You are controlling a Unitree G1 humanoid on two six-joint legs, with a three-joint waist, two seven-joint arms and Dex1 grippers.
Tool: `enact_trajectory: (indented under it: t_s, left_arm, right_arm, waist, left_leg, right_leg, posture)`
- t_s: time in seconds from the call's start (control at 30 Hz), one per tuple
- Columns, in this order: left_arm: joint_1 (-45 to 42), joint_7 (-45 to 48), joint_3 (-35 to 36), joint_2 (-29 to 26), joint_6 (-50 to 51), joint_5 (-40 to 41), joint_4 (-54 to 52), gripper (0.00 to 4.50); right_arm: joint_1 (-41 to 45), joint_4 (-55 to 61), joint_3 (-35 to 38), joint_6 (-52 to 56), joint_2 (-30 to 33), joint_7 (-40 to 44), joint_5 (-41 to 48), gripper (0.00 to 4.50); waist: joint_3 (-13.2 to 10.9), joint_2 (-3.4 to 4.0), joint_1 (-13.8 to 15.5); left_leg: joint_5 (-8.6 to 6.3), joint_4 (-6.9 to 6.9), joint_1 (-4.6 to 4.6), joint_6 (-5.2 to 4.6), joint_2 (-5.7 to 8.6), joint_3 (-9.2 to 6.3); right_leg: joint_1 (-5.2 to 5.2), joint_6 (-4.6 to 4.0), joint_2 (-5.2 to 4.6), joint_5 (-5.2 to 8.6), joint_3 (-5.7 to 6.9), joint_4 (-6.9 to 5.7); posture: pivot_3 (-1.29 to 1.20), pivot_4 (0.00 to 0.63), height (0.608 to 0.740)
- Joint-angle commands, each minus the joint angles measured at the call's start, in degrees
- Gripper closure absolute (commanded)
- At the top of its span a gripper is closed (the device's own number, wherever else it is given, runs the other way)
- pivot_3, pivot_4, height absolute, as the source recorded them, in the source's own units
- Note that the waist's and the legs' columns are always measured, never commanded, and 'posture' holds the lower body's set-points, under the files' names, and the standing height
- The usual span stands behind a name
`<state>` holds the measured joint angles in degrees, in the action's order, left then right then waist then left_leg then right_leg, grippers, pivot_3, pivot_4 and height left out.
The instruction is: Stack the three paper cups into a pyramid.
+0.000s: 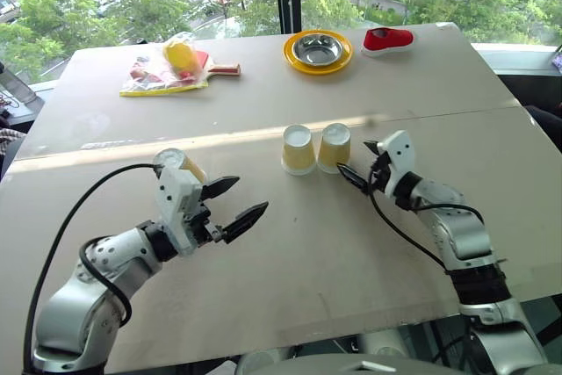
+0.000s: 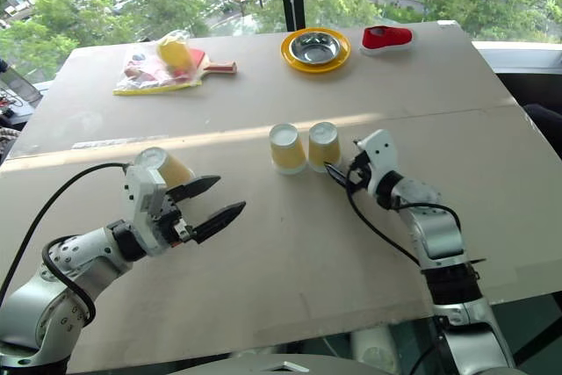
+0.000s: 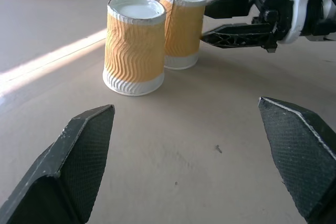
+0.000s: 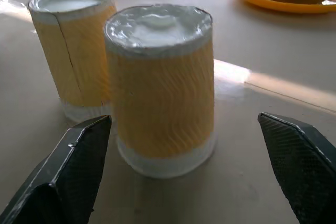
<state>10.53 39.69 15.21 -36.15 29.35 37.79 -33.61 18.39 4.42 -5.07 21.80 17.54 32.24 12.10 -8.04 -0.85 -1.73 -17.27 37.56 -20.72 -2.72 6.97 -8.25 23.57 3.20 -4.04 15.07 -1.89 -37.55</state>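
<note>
Two cups upended side by side, third lying off at the left.

Two paper cups (image 1: 298,148) (image 1: 335,147) stand base-up, just beside each other, at the table's (image 1: 351,252) centre. The right gripper (image 1: 358,166), fingers spread, sits at their 3 o'clock. The left gripper (image 1: 235,205), spread and empty, lies at 8 o'clock, the third cup (image 1: 180,164) behind it.
</note>
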Motion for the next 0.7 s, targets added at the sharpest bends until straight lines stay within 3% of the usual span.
enact_trajectory:
  t_s: [0.03, 0.07, 0.2, 0.37, 0.53, 0.7]
  left_arm:
    - [5.2, -10.0, -2.6, 9.0, -5.7, -6.0, -5.4, 0.00]
    - [6.2, -11.9, -2.6, 11.4, -7.1, -6.7, -5.8, 0.00]
    - [11.9, -21.0, -4.7, 19.4, -14.3, -17.9, -8.6, 0.00]
    - [13.7, -31.1, -2.5, 26.5, -18.2, -25.6, -10.7, 0.00]
    - [8.2, -33.2, 2.6, 25.4, -19.3, -26.5, -6.1, 0.00]
    - [1.7, -29.8, 3.1, 22.8, -19.2, -24.4, 1.1, 0.00]
  right_arm:
    - [-8.6, 11.2, 3.1, 1.4, 8.4, 9.4, 5.2, 0.08]
    - [-10.2, 13.0, 3.5, 1.4, 9.6, 11.1, 6.3, 0.08]
    - [-15.3, 19.5, 7.3, -3.3, 10.5, 16.4, 14.0, 0.08]
    - [-16.5, 20.0, 9.4, -3.1, 11.3, 19.6, 19.6, 0.08]
    - [-15.5, 20.2, 9.5, -3.2, 11.9, 22.3, 23.5, 0.08]
    - [-14.7, 19.9, 9.7, -4.3, 11.8, 24.1, 25.3, 0.08]
  waist:
    - [0.0, -0.02, 0.0]
    - [0.1, 0.26, 0.5]
    - [0.1, -0.05, 1.1]
    - [0.2, -0.15, 2.3]
    - [0.2, -0.18, 3.2]
    - [0.2, -0.18, 3.1]
  left_leg:
    - [0.00, 0.00, 0.00, 0.00, 0.00, -0.01]
    - [0.00, -0.01, 0.00, 0.00, -0.01, 0.01]
    - [-0.04, -0.06, -0.02, -0.06, -0.01, 0.05]
    - [-0.04, -0.02, 0.11, -0.05, -0.03, 0.05]
    - [-0.03, 0.06, 0.08, -0.05, -0.04, 0.02]
    - [-0.03, 0.20, 0.06, -0.05, -0.03, 0.01]
  right_leg:
    - [0.00, 0.00, 0.00, 0.00, -0.07, 0.00]
    - [0.00, 0.00, 0.02, 0.00, -0.17, -0.04]
    - [-0.09, 0.01, 0.01, 0.00, -0.34, 0.17]
    - [-0.24, 0.06, 0.02, -0.11, -0.31, 0.11]
    - [-0.23, 0.07, 0.02, -0.14, -0.22, 0.09]
    - [-0.21, 0.06, 0.03, -0.14, -0.19, 0.09]
  posture:
    - [0.00, 0.150, 0.740]
    - [0.00, 0.150, 0.740]
    - [0.00, 0.150, 0.740]
    - [0.00, 0.150, 0.740]
    - [0.00, 0.150, 0.740]
    - [0.00, 0.150, 0.740]
